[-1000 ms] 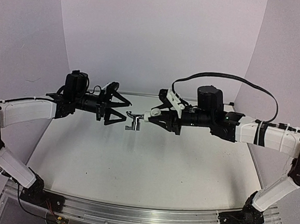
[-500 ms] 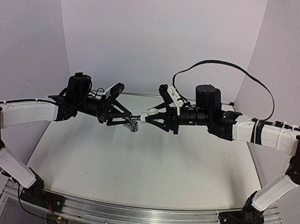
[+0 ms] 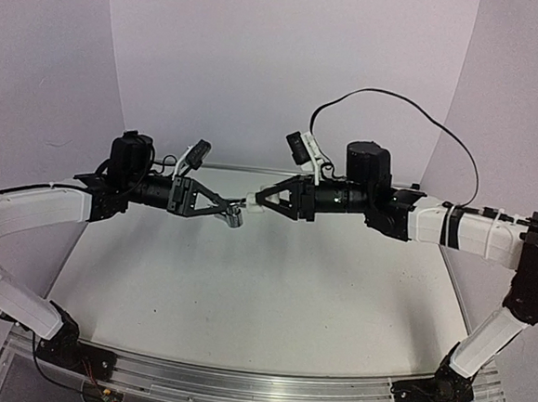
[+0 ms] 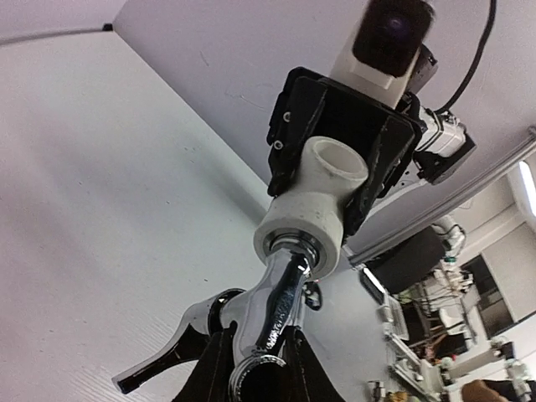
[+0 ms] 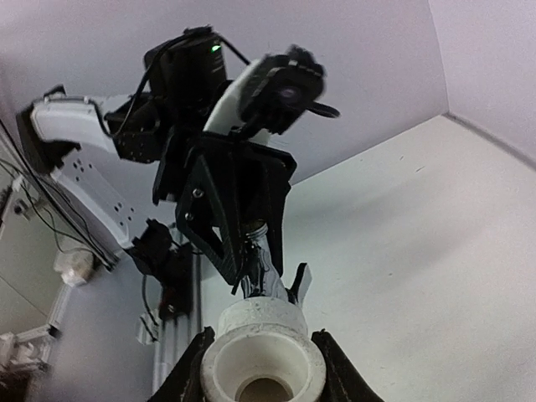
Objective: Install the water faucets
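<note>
The left gripper [image 4: 256, 378] is clenched on the water faucet [image 4: 280, 306]. Its two black fingers [image 4: 219, 373] pinch the shiny silver body from either side, pads tight against the metal. Just beside those fingers, to one side of the grip, the faucet's small lever handle [image 4: 159, 367] sticks out at a slant. From the grip the faucet runs straight away from the claw, and its far end sits in the mouth of the white elbow fitting [image 4: 311, 219], metal touching plastic. How far it has gone in cannot be told.

Directly beyond the fitting, facing the left claw tip to tip, the right gripper [image 3: 254, 203] is grasping that fitting. One black finger lies on each flank and the jaws stand partly apart around the white plastic. In the right wrist view the fitting's open round end fills the space between that gripper's own fingers [image 5: 191, 377]. The faucet shows just past it, and the left claw closes in from behind. A wrist camera [image 4: 389, 29] sits on top of the right gripper, above the fitting.

Farther out, both arms reach in roughly level from opposite sides, so the joined parts hang in the air between them, up off the white table [image 3: 242, 301]. Below and nearer than the claws, a metal rail [image 3: 236, 385] carries the two arm bases.
</note>
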Available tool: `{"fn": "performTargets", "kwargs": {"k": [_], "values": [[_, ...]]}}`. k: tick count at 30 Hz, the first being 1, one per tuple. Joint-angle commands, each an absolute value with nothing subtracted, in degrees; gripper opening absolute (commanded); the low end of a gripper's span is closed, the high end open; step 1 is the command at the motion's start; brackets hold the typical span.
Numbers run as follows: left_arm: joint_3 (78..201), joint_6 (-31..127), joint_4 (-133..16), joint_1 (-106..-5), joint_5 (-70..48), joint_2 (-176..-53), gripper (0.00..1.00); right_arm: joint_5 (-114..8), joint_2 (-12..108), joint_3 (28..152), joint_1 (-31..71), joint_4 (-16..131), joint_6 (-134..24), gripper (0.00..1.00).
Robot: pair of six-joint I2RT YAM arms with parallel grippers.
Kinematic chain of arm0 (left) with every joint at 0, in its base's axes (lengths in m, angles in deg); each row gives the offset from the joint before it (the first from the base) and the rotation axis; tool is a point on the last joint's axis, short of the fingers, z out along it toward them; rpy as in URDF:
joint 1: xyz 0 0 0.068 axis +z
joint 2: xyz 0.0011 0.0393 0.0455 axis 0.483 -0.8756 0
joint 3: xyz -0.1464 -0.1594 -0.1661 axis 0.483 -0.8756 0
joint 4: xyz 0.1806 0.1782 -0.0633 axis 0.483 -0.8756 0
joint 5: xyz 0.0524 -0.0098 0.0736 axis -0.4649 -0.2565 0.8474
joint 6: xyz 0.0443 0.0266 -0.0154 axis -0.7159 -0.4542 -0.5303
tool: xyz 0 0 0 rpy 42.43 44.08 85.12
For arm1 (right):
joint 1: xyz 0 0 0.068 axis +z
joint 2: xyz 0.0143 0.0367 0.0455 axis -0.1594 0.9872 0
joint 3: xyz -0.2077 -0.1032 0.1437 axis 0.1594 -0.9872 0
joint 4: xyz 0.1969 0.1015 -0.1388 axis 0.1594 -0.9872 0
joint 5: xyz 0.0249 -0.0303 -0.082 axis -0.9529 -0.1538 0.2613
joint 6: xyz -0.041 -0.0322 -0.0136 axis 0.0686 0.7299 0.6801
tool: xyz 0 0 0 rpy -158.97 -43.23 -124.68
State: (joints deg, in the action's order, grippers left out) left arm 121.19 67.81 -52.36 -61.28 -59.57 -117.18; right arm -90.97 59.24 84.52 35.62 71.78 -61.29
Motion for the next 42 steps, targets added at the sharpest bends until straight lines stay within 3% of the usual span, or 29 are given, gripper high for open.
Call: {"fn": "performTargets", "kwargs": {"k": [1,5,9,10,11,15,17,23,27,29,35,42], "values": [[118.67,45.80,-47.32,-65.26,-40.84,-107.37,0.00,-98.29,63.51,89.33,35.44,79.05,-87.54,0.00],[114.36,17.76,-47.04,-72.63,-21.53,-102.48,0.00,-105.52,68.35,91.25,33.49,82.07,-112.40,0.00],[113.76,5.65,-46.92,-74.76,-8.23,-102.87,0.00,-109.22,71.80,88.03,33.26,107.13,-140.22,0.00],[113.71,5.73,-46.91,-74.76,-7.04,-102.62,0.05,-108.94,71.92,87.49,32.93,109.66,-143.60,0.00],[113.76,6.74,-46.97,-74.77,-5.65,-102.24,0.12,-108.53,71.70,87.19,32.45,111.11,-144.11,0.00],[112.81,19.27,-47.36,-74.76,-5.99,-97.57,0.78,-105.52,68.60,86.00,29.00,102.14,-128.44,0.00],[110.66,25.25,-47.82,-74.81,-9.13,-93.37,0.98,-103.85,67.44,86.28,27.30,94.82,-117.40,0.00],[108.29,52.38,-52.58,-74.50,-13.49,-85.65,1.00,-100.74,64.41,88.25,26.42,79.43,-74.80,0.00],[112.54,70.84,-58.75,-72.06,-15.03,-91.35,0.98,-99.03,60.72,85.83,26.59,77.24,-54.07,0.00],[116.09,78.72,-59.99,-67.07,-25.68,-96.28,0.96,-98.64,59.48,84.89,26.76,76.53,-45.69,0.00],[124.11,94.96,-58.80,-57.94,-49.26,-111.51,0.95,-97.56,58.88,85.92,29.04,74.64,-36.14,0.00],[120.43,108.80,-34.12,-58.42,-60.36,-117.84,1.00,-95.12,58.96,86.50,31.93,74.03,-33.99,0.00]]}}
